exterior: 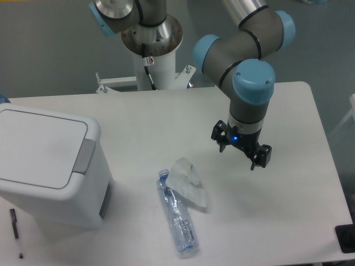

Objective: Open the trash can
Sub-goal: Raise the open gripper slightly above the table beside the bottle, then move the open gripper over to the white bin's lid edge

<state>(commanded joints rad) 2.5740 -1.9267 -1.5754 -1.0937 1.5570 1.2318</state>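
White table (pixel 288 183) | your gripper (pixel 242 148) hangs mid-air, jaws open | trash can (pixel 47 166), lid down, well left of jaws | grey push tab (pixel 84 155) faces them

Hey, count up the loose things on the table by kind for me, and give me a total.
Trash can: 1
Plastic bottle: 1
Crumpled clear plastic: 1
Pen: 1
Total: 4
A dark thing cut off at the table's right edge is not counted; I cannot tell what it is.

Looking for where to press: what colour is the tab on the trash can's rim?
Grey, against the white trash can; the push tab shows in the fixed camera view.
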